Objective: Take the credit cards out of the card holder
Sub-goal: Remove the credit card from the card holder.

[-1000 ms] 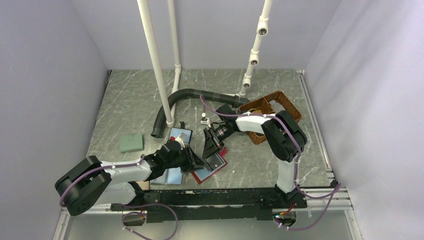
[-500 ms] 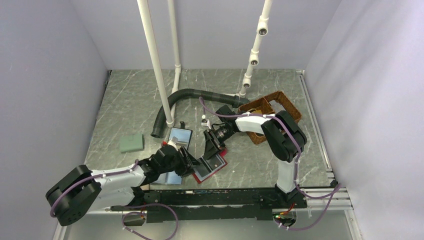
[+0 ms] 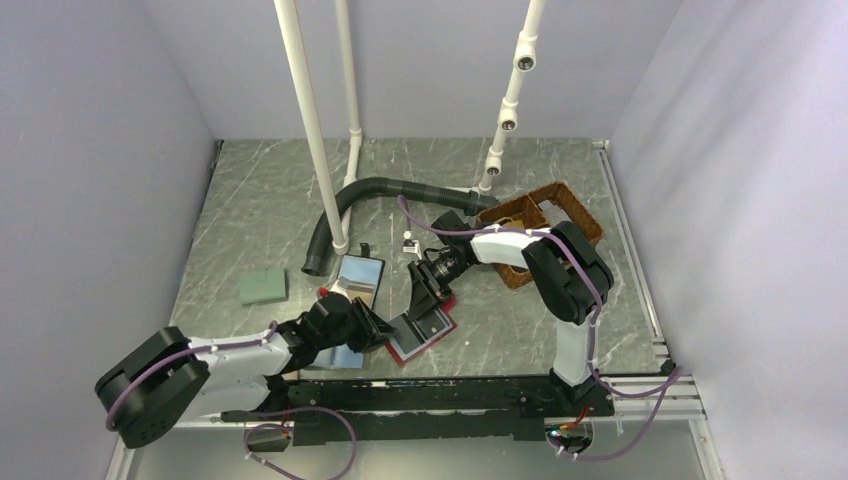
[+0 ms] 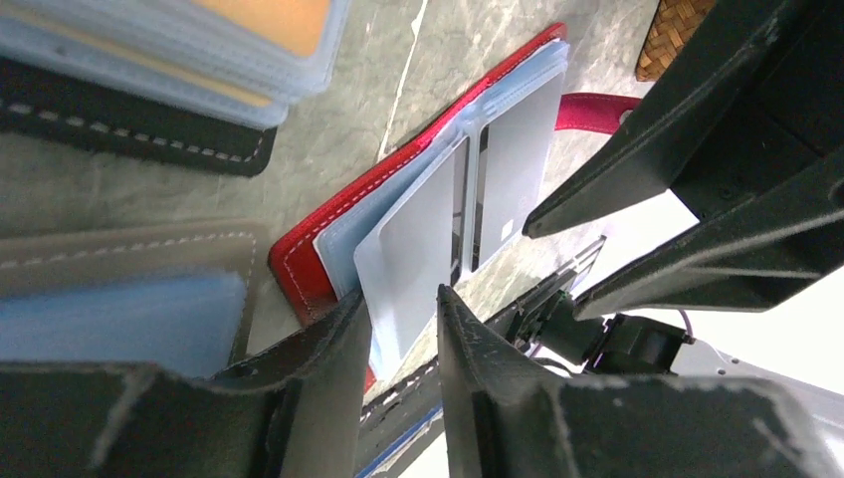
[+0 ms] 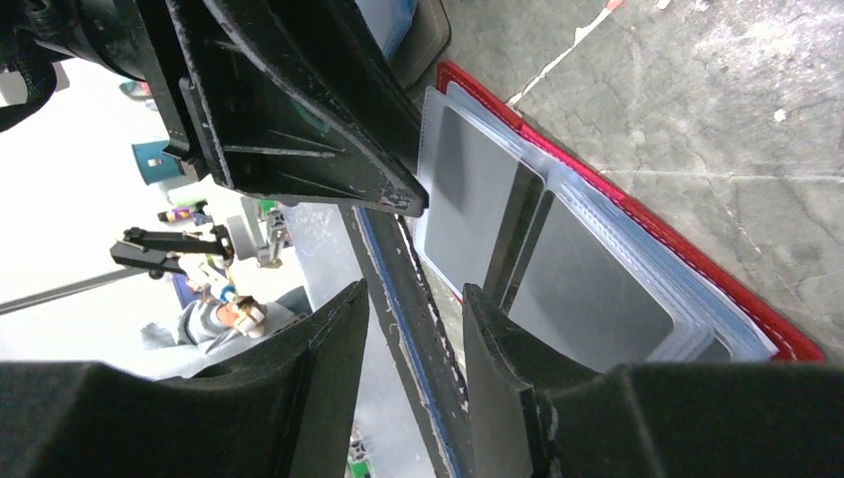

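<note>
Bench [image 3: 260, 190] in the top view is grey with white streaks. The red card holder [image 3: 428, 342] lies flat and open near the front edge, between the two arms. The left fingers [image 3: 386, 327] reach in low from the left and sit at the holder's left end. The right fingers [image 3: 421, 298] point down at its far side. A black-rimmed case [image 3: 360, 277] lies just behind the left fingers. A grey-blue wallet [image 3: 345, 355] lies partly under the left arm. A green block [image 3: 263, 287] sits well off to the left. A black hose [image 3: 350, 200] and a brown basket [image 3: 545, 215] are farther back.

In the left wrist view, the left fingers [image 4: 450, 317] are apart with a small gap. One of the credit cards [image 4: 413, 249] looks grey here and lies inside the holder's clear sleeve. Its near end shows in that gap. I cannot tell if the fingers touch it. Another card sits in the sleeve beside it. The red pull tab [image 4: 592, 105] sticks out at the far end, next to the dark right fingers [image 4: 697, 149].

In the right wrist view, the right fingers [image 5: 480, 317] are apart with nothing held between them. The card holder [image 5: 697, 267] lies just to their right, its red edge showing. Two grey credit cards [image 5: 473, 199] sit side by side in its clear sleeves.
</note>
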